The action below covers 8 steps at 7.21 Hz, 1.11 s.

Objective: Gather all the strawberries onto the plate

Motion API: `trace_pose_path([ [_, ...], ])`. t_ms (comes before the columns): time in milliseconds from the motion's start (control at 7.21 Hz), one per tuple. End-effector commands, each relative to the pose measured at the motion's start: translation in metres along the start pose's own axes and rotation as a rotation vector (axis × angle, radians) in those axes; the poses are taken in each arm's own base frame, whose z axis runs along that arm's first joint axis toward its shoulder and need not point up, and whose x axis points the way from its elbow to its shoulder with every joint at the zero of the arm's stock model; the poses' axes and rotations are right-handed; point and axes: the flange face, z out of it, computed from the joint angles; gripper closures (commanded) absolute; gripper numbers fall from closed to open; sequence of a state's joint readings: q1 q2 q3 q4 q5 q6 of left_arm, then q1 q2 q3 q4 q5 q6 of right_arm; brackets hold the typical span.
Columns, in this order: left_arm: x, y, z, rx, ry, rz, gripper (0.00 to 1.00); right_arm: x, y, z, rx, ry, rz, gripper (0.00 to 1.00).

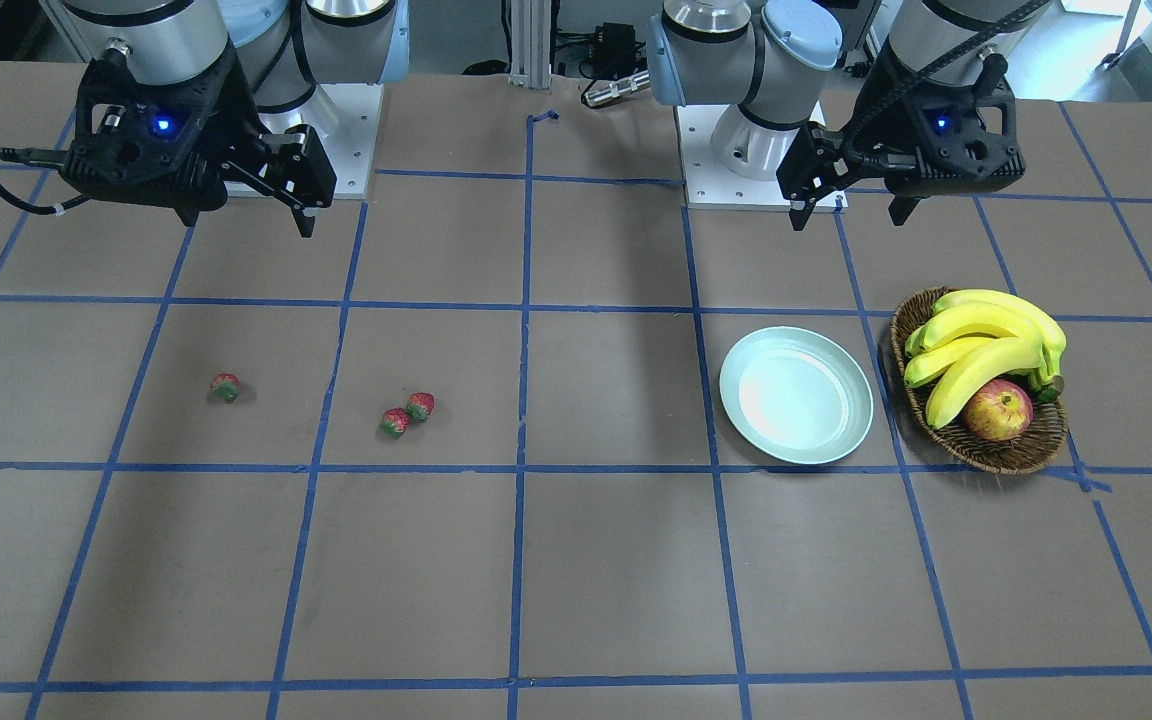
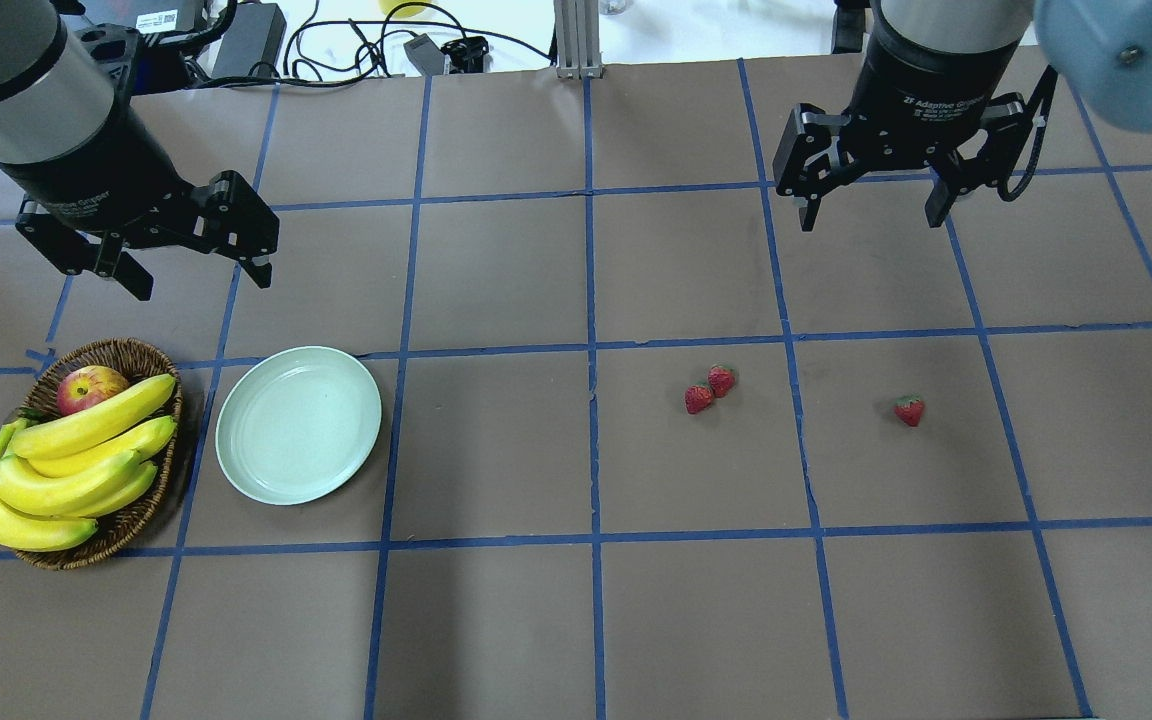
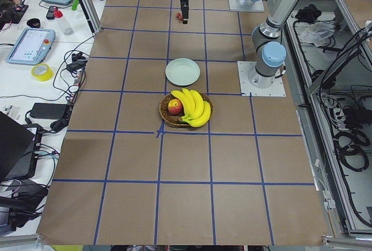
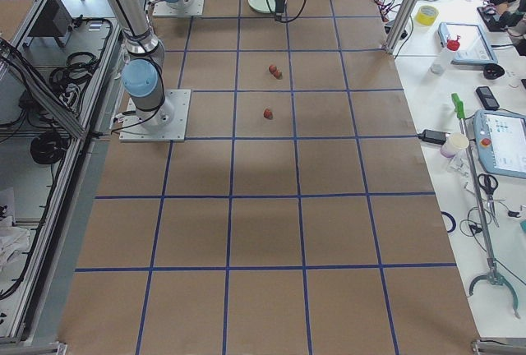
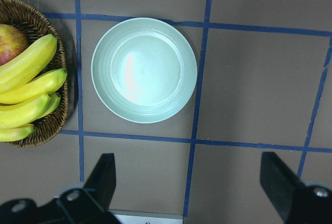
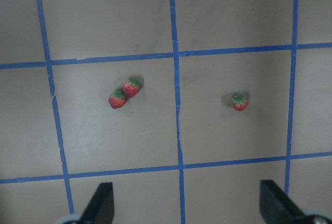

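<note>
All three strawberries (image 2: 699, 398) are lying on the table (image 2: 496, 620) right of centre in the overhead view, two touching and the lone strawberry (image 2: 909, 410) further right. None is in the plate (image 2: 298, 424), which is sitting at lower left, just beside the basket (image 2: 126, 352). I judge collecting is not yet begun. I am holding my right gripper (image 2: 872, 220) at upper right, pointing down, fingers wide apart and empty. I am poising my left gripper (image 2: 198, 285) likewise at upper left, near the plate.
</note>
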<state>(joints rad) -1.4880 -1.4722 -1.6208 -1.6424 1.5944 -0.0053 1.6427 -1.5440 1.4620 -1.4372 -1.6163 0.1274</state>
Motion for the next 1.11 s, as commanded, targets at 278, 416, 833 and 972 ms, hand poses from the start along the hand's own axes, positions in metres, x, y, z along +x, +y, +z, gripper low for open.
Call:
trace_pose_path([
  [278, 0.000, 0.006, -0.001, -0.002, -0.001, -0.001, 0.00, -0.001, -0.001, 0.000, 0.006, -0.005, 0.000, 0.00],
  [416, 0.000, 0.007, 0.001, -0.009, -0.001, -0.001, 0.00, -0.001, -0.001, -0.001, 0.009, -0.008, 0.000, 0.00],
  [833, 0.001, 0.008, 0.002, -0.020, -0.001, 0.001, 0.00, 0.002, -0.007, 0.008, -0.014, 0.014, 0.005, 0.00],
  [972, 0.000, 0.008, 0.002, -0.020, 0.000, 0.001, 0.00, 0.001, -0.009, 0.011, -0.023, 0.003, 0.003, 0.00],
])
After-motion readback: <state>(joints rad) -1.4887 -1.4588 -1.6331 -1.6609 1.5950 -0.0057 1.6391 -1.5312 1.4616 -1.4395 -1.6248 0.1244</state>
